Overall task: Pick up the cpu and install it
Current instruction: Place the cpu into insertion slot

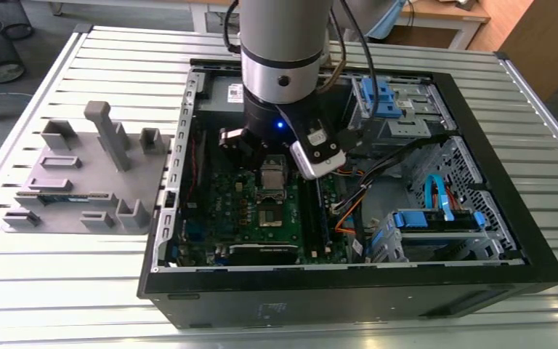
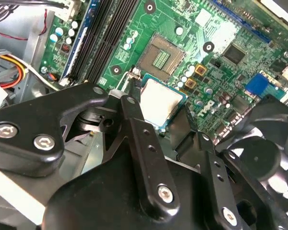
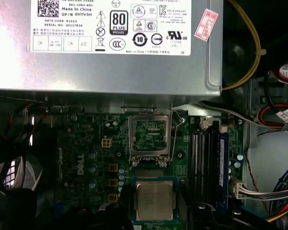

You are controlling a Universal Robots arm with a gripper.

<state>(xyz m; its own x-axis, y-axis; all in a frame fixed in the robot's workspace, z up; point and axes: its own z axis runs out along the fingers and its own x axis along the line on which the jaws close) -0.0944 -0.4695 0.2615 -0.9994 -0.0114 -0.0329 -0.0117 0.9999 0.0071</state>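
The cpu (image 2: 159,101) is a small square chip with a silvery top, and it sits between the black fingers (image 2: 130,115) of my gripper (image 2: 158,109). The gripper is shut on it, above the green motherboard (image 2: 221,76). In the first wrist view the cpu (image 3: 154,200) hangs just beside the empty socket (image 3: 149,136), whose metal frame stands open. The same socket (image 2: 161,57) lies bare just past the chip in the second wrist view. From outside, the gripper (image 1: 271,171) reaches down into the open computer case (image 1: 511,240) with the cpu (image 1: 273,174) over the board.
A grey power supply (image 3: 110,62) with a white label borders the socket. Memory slots (image 3: 209,163) run alongside it, with cable bundles (image 3: 273,191) beyond. Drive bays with blue clips (image 1: 434,218) fill the case at the exterior view's right. A grey parts fixture (image 1: 85,182) stands outside the case.
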